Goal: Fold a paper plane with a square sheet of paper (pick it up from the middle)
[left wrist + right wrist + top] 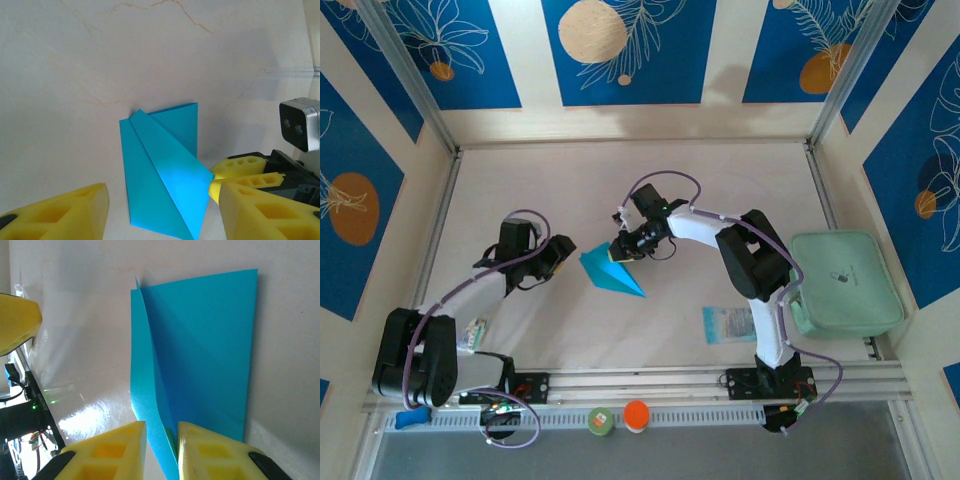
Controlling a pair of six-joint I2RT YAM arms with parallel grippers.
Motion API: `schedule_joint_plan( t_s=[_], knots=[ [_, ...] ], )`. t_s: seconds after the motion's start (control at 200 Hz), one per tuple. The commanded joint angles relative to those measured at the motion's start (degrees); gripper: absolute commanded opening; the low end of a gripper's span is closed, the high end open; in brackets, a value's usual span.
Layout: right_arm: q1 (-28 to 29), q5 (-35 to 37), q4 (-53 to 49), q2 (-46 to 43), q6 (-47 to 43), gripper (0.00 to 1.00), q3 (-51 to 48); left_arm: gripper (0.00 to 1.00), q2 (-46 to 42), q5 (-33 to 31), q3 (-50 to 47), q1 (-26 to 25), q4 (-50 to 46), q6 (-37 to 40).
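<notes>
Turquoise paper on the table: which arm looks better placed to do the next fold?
The right, probably. The right gripper is closing on a raised flap of the folded cyan-turquoise paper sheet, so it can carry the fold over; the left gripper is open, holding nothing.

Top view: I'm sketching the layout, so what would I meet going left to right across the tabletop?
Going across: left hand → folded blue paper → pale printed packet → mint-green pad.
</notes>
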Motion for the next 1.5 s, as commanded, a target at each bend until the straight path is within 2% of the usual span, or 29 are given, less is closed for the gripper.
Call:
schedule_joint_plan(
  t_s=[0.0, 0.225, 0.435, 0.655, 0.81, 0.92, 1.086, 1.231, 1.491],
  knots=[
    [-0.3, -2.9, 0.1, 1.4, -2.0, 0.21, 0.8, 0.60, -0.6, 1.5, -0.8, -0.5, 0.7, -0.3],
    [-0.3, -3.6, -0.5, 3.6, -3.6, 0.17, 2.0, 0.61, -1.2, 1.9, -0.9, -0.5, 0.8, -0.3],
    [-1.0, -4.6, 3.0, 1.0, -2.1, 0.04, 0.0, 0.61, -2.2, 2.5, -1.3, -0.6, 1.2, -0.4],
    [-3.3, -8.5, 13.5, -6.0, 7.2, 0.02, -5.4, 0.66, -3.6, 4.9, -2.5, -2.3, 7.1, -2.7],
    [-4.6, -10.4, 17.2, -10.5, 14.8, 0.02, -7.7, 0.73, -3.7, 6.2, -3.0, -6.5, 14.6, -4.4],
    [-5.2, -12.5, 19.6, -13.2, 19.8, 0.02, -9.1, 0.77, -2.0, 6.9, -2.5, -9.9, 20.3, -4.6],
    [-6.1, -16.4, 24.1, -16.0, 26.6, 0.02, -11.8, 0.77, 2.3, 9.1, -1.0, -12.8, 29.5, -6.5],
    [-6.9, -18.8, 26.6, -17.8, 30.9, 0.02, -13.3, 0.74, 4.7, 10.6, 0.0, -13.4, 35.4, -8.1],
    [-8.0, -21.5, 29.6, -18.4, 35.1, 0.02, -14.6, 0.54, 5.8, 11.2, -0.1, -13.5, 41.0, -10.1]
  ],
)
